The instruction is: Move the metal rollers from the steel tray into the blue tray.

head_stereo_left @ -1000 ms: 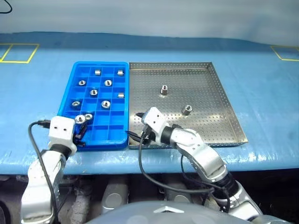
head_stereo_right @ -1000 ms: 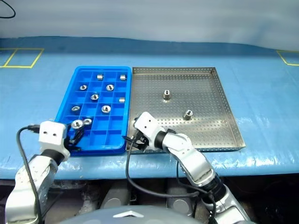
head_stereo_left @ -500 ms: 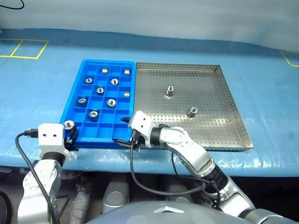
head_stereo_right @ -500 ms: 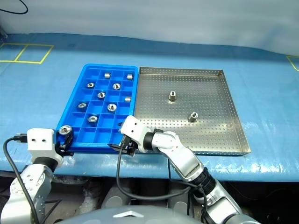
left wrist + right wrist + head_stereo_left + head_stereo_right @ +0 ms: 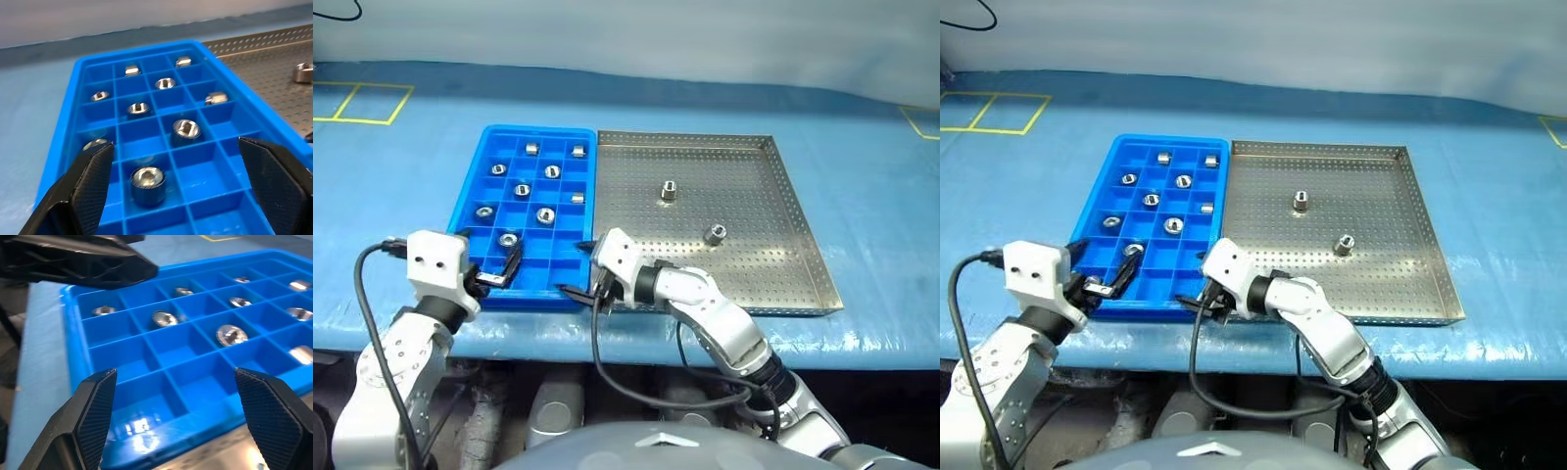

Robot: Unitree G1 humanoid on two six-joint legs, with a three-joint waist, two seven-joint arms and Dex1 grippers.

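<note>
A blue tray and a steel tray sit side by side on a blue table, their long edges touching, the blue one on the robot's left.

Ten rollers lie in separate compartments of the blue tray, most in its far and middle rows. The near right compartments are bare.

Two rollers stand on the steel tray, well apart from each other and well clear of its raised rim, with bare perforated metal all round them.

The left gripper hovers over the blue tray's near left corner, fingers spread wide and holding nothing; one roller sits in the compartment just ahead of it.

The right gripper hangs at the near edge where the two trays meet, pointing left across the blue tray, also wide apart and empty.

Open table surrounds both trays on every side.
</note>
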